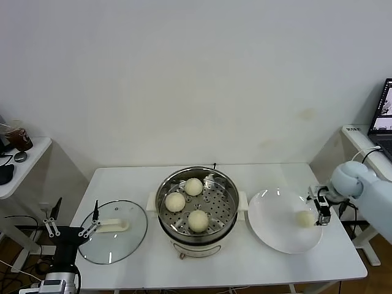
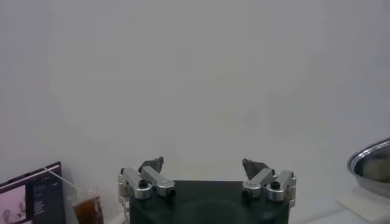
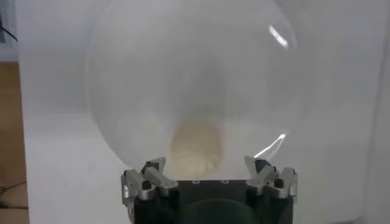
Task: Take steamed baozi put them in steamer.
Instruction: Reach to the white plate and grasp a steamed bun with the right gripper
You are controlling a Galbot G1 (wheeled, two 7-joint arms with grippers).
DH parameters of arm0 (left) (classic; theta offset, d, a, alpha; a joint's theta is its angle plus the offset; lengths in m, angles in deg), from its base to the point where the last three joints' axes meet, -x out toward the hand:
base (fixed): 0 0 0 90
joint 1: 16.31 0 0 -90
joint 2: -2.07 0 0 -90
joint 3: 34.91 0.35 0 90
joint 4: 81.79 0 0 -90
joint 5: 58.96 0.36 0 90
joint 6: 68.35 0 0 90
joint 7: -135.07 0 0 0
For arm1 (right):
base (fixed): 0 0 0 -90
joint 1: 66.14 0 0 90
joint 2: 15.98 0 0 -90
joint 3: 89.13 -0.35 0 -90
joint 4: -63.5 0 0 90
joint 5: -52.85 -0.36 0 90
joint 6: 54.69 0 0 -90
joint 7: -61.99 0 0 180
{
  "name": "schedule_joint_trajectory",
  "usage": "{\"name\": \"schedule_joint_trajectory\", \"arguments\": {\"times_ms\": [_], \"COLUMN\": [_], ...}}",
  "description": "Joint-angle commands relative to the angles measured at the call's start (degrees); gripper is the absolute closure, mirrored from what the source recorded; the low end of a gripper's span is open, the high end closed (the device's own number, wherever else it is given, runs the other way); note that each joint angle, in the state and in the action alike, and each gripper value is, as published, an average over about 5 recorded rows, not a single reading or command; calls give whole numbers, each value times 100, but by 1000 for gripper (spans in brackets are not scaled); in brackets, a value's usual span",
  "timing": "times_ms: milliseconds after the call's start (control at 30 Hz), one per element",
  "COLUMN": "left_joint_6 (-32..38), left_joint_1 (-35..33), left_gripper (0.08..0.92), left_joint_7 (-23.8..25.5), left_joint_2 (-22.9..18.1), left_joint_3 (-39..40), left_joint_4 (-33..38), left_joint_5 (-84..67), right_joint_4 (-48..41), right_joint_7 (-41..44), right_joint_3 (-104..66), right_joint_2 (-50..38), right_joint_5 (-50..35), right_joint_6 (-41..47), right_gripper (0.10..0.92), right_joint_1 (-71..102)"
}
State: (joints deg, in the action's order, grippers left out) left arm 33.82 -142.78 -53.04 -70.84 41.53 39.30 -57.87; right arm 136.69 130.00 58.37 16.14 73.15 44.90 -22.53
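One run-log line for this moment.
steamer: three baozi | plate: last baozi | right gripper: open at it | left gripper: open, parked

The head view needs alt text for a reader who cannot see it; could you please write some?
The right pincer reaches over a white plate beside the last baozi on it, while three baozi sit in the steel steamer mid-table. The glass lid lies left of the steamer, with the left pincer open at the table's left edge.

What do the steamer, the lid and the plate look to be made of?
Steamer: polished metal, probably stainless steel; it mirrors the room, with a perforated tray inside.
Lid: clear glass; the table shows through, rimmed in metal.
Plate: glossy white, likely ceramic or plastic; bright highlights. The right hand hovers there.
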Motion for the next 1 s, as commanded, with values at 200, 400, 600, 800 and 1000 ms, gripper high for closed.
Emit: {"name": "schedule_joint_trajectory", "arguments": {"times_ms": [200, 400, 600, 800, 1000], "left_joint_6": [-8, 3, 17, 19, 19], "left_joint_1": [8, -2, -42, -52, -55], "left_gripper": [177, 177, 177, 177, 177], "left_joint_7": [-3, -9, -13, -15, -15], "left_joint_2": [-34, -43, -51, -56, -59], "left_joint_3": [7, 3, -13, -26, -26], "left_joint_4": [6, 15, 38, 61, 74], "left_joint_5": [31, 31, 27, 22, 20], "right_joint_4": [-749, -831, -804, -725, -579], "right_joint_7": [-282, -371, -333, -216, -100], "right_joint_3": [-611, -647, -570, -529, -427], "right_joint_2": [538, 697, 746, 710, 577], "right_joint_5": [462, 496, 493, 488, 360], "right_joint_6": [14, 52, 129, 147, 164], "right_gripper": [205, 244, 283, 353, 457], "right_joint_1": [590, 518, 464, 460, 354]}}
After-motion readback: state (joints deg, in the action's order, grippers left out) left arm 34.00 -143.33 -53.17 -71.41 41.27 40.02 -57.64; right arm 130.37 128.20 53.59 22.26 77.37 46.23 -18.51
